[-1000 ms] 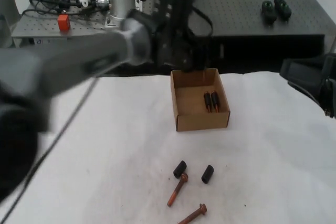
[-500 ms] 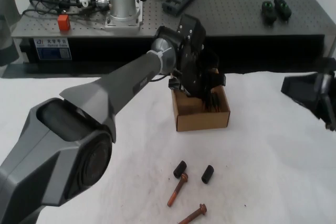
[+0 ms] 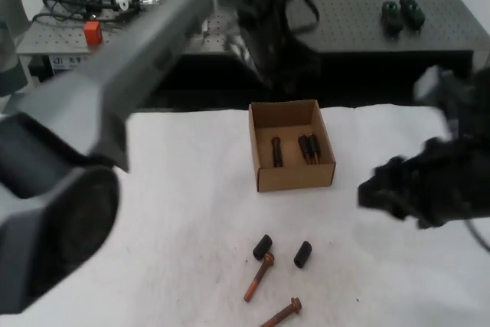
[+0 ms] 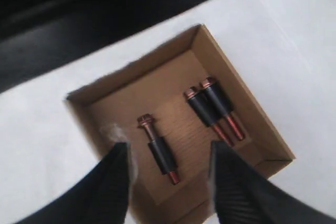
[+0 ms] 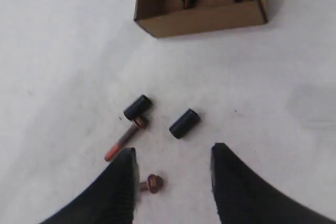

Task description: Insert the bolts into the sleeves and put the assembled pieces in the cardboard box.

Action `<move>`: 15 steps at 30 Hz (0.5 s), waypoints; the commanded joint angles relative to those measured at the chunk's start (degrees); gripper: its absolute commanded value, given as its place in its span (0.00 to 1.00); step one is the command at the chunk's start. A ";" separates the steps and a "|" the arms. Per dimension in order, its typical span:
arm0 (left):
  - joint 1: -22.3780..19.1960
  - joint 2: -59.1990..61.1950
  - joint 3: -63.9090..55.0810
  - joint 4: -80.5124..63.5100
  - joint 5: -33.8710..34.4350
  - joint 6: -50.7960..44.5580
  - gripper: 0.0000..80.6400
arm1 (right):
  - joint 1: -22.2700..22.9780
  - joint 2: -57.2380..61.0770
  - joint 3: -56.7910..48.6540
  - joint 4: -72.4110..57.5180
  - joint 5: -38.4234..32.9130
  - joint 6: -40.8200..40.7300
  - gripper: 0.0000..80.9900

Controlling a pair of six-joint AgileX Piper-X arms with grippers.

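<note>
Right, the box (image 3: 295, 176) sits on the white cloth (image 3: 176, 212), and I count three assembled pieces (image 3: 276, 151) lying flat on its floor. A single piece (image 4: 159, 150) lies toward one side. A pair (image 4: 212, 109) lies side by side, touching, near the opposite wall. All three run roughly parallel.

Nearer to me on the cloth, well apart from the box, I count two loose sleeves and two loose bolts. The first sleeve (image 3: 262, 246) lies right at the head of the first bolt (image 3: 259, 276); I cannot tell whether they touch. The second sleeve (image 3: 303, 253) lies just beside them, on its own. The second bolt (image 3: 281, 313) lies nearest to me, apart from the rest.

My left gripper (image 4: 168, 153) hangs above the box, its fingers spread and holding nothing, with the single piece below the gap. My right gripper (image 5: 173, 153) hovers over the loose parts, fingers likewise apart and empty, with the second sleeve just ahead of the gap.
</note>
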 commanded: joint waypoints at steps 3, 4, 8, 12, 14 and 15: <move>1.21 -7.11 7.98 2.21 -3.88 1.87 0.42 | 1.02 1.20 -1.18 1.24 1.33 -0.64 0.42; 1.21 -9.12 11.03 1.96 -4.68 1.87 0.40 | 1.79 3.37 -2.06 1.51 1.71 -0.50 0.42; 1.21 -18.13 25.47 -3.47 -6.22 1.87 0.35 | 3.09 10.85 -5.13 1.87 3.46 0.22 0.42; 1.21 -30.05 43.11 -12.48 -5.32 0.95 0.35 | 3.19 18.52 -9.23 1.93 3.46 0.45 0.42; 1.21 -35.64 50.75 -16.04 -3.60 0.96 0.35 | 3.19 21.61 -11.21 1.92 3.46 0.45 0.42; 1.21 -37.68 53.46 -17.25 -2.88 0.96 0.35 | 3.19 23.17 -12.33 2.11 3.46 0.61 0.42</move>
